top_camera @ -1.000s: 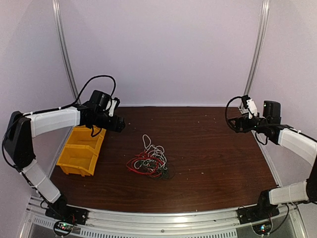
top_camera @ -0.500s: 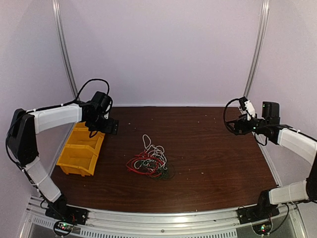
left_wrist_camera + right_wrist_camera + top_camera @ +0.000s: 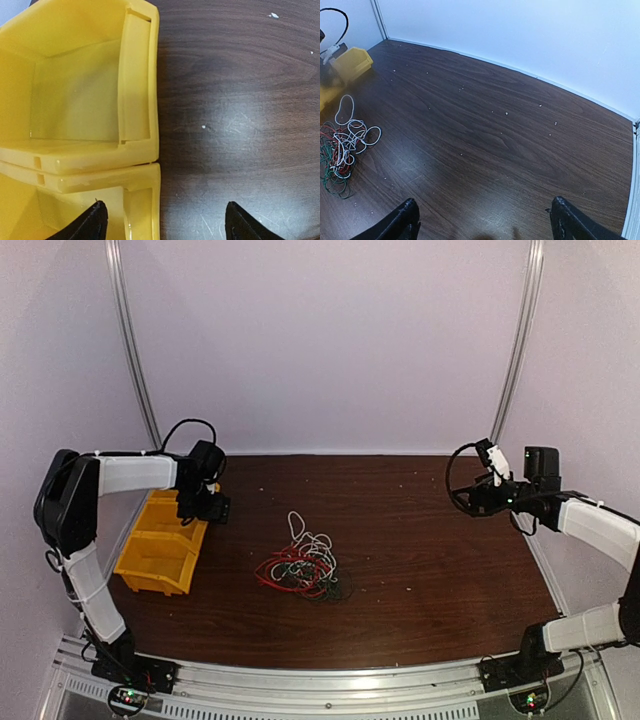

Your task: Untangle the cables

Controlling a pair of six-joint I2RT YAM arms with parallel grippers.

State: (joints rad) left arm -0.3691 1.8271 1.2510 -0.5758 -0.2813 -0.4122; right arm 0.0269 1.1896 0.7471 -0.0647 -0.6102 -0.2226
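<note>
Tangled red, white and dark-green cables (image 3: pixel 303 568) lie loosely looped mid-tabletop (image 3: pixel 430 540), visible overhead and from the right wrist; the left wrist sees only the yellow bin (image 3: pixel 135 90). Left fingers (image 3: pixel 92 222) and right fingers (image 3: pixel 402 220) gape wide, holding nothing.
</note>
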